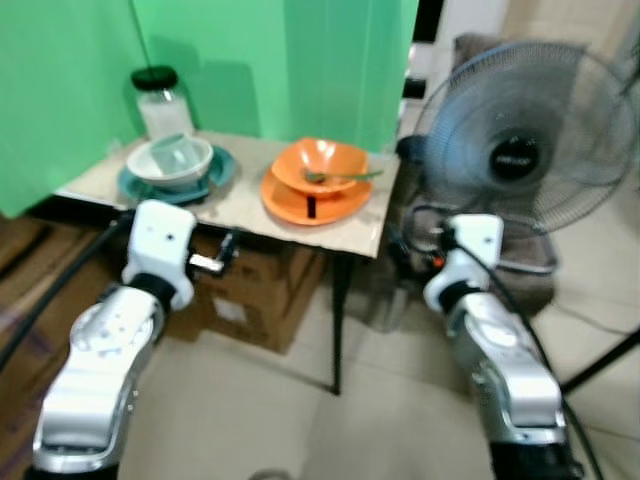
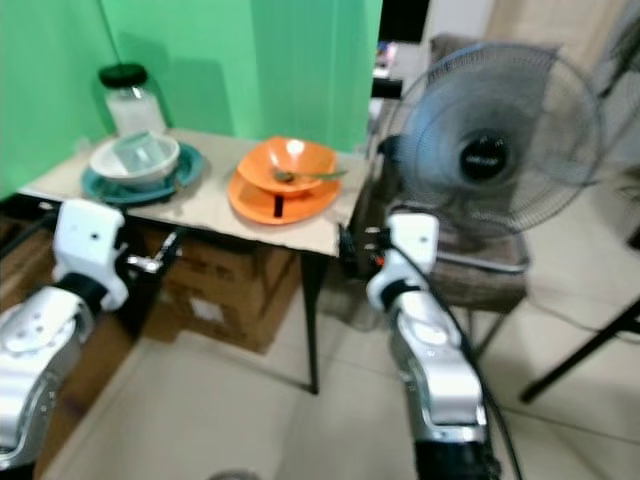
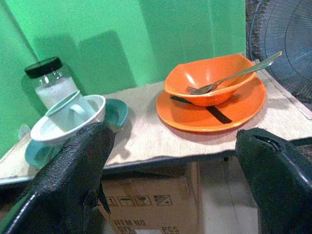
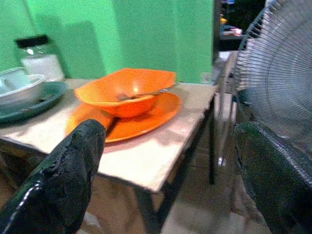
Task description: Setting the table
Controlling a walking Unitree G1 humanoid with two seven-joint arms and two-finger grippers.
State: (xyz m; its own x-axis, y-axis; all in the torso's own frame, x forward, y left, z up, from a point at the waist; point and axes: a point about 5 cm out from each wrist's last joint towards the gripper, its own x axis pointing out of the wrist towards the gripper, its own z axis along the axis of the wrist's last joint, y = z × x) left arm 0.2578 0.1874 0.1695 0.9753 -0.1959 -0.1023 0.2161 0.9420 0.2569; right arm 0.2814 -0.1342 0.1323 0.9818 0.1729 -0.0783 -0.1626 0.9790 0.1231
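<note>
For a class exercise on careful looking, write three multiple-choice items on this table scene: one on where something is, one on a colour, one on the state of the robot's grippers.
1. Where does the fork lie?
A. In the orange bowl
B. On the floor
C. Inside the jar

2. What colour is the plate under the white bowl?
A. Orange
B. Teal
C. Black

3. How do the left gripper and right gripper stand?
A. Both shut on a plate
B. Left shut on the cup, right open
C. Both open, holding nothing

Answers:
1. A, the fork's prongs rest in the orange bowl, its handle sticking out past the rim.
2. B, a teal rim shows around the white bowl; the orange plate sits under the other bowl.
3. C, each wrist view shows two black fingers spread wide with nothing between them, short of the table.
</note>
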